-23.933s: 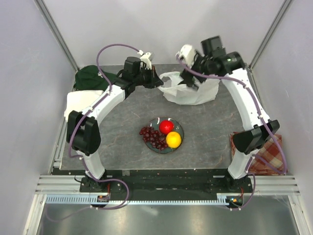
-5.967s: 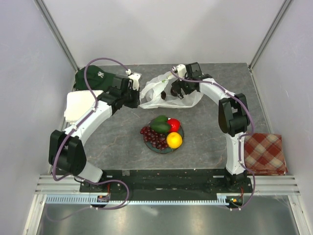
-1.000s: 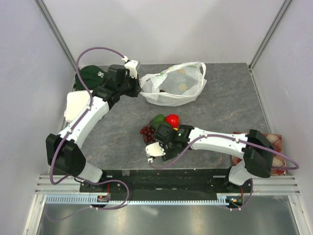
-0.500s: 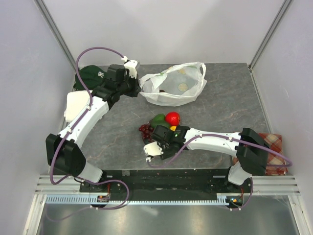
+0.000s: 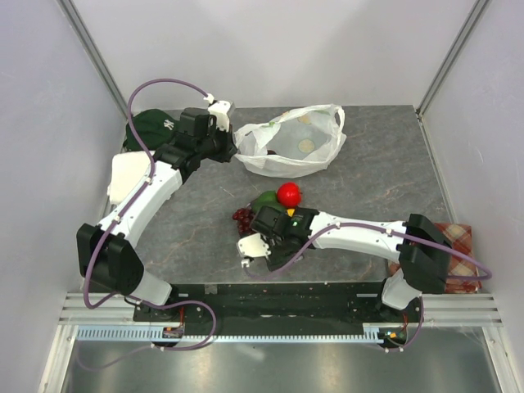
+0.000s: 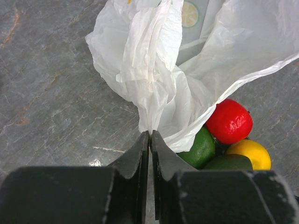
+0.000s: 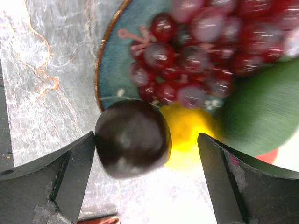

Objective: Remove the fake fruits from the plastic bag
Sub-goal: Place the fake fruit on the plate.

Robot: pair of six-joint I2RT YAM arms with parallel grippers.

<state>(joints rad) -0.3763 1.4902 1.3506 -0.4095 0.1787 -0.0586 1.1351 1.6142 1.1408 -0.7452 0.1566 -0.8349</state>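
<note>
While the left tool (image 6: 149, 140) is pinched shut on a gathered fold of the plastic bag (image 6: 154, 70), upper middle in the overhead view, the right tool (image 7: 145, 140) stands wide open at centre. A dark purple-brown fruit (image 7: 132, 138) sits between its fingers at the plate's (image 7: 110, 60) rim, touching the finger at frame left, beside grapes (image 7: 187, 51), a yellow fruit (image 7: 187, 128) and a green piece (image 7: 261, 107).

No wording could be read anywhere. The dark green cap (image 5: 149, 128) carried a small white emblem (image 5: 169, 124) on its front (too small to make out as letters). The plastic bag (image 5: 291, 157) bore printed citrus-slice rounds (image 6: 189, 14), pictures rather than lettering.
</note>
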